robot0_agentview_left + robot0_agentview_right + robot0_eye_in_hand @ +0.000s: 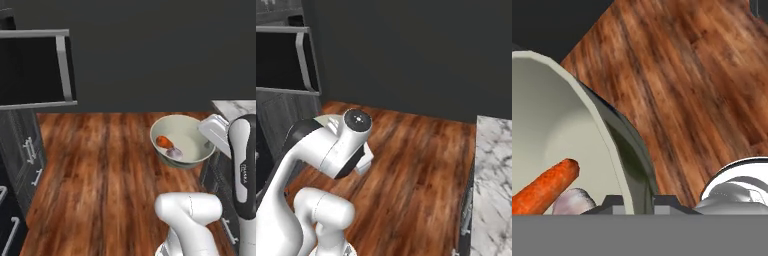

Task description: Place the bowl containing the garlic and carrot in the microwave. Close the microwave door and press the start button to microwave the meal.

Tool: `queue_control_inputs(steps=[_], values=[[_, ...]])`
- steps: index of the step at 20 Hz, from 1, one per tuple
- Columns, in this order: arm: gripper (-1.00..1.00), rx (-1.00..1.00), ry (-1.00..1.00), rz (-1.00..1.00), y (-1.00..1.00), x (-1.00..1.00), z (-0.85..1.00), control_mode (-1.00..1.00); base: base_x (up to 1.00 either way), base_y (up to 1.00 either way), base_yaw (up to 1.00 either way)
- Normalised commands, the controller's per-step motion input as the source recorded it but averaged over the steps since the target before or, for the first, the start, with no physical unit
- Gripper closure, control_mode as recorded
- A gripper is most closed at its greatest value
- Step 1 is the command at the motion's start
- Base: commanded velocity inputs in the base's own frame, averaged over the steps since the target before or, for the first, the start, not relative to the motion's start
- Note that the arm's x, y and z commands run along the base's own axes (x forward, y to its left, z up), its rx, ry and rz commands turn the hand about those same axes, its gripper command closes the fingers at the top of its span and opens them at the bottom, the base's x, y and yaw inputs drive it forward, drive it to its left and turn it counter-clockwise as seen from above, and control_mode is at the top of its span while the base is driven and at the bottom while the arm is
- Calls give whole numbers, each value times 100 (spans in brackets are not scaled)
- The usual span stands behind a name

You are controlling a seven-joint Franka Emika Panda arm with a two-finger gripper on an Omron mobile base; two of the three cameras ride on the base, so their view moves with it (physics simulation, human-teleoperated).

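Note:
The pale greenish-beige bowl point(187, 131) hangs in the air above the wooden floor, held by its right rim. Inside it lie the orange carrot point(164, 142) and the small pale garlic point(174, 153). My gripper point(209, 144) is shut on the bowl's rim. In the hand view the bowl wall point(572, 125) runs down between the two fingertips point(614, 202), with the carrot point(544, 187) and garlic point(574, 202) at the lower left. The microwave door point(30, 70) stands open at the upper left, its silver bar handle point(64, 67) facing me; the door point(281, 60) also shows top left. The microwave body is mostly out of view.
Grey cabinets with bar handles point(27, 155) line the left side under the door. A marble counter point(493, 175) runs along the right, its corner point(235, 107) just behind the bowl. A dark wall closes the back, with wood floor point(100, 175) between.

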Motion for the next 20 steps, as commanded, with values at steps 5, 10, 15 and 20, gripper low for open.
queue_control_inputs(steps=[5,10,15,20], values=[[100,0,0,0,0,0,0,100,100,-29,4],[100,0,0,0,0,0,0,100,100,-41,38],[100,0,0,0,0,0,0,100,100,-35,45],[100,0,0,0,0,0,0,100,100,-26,45]])
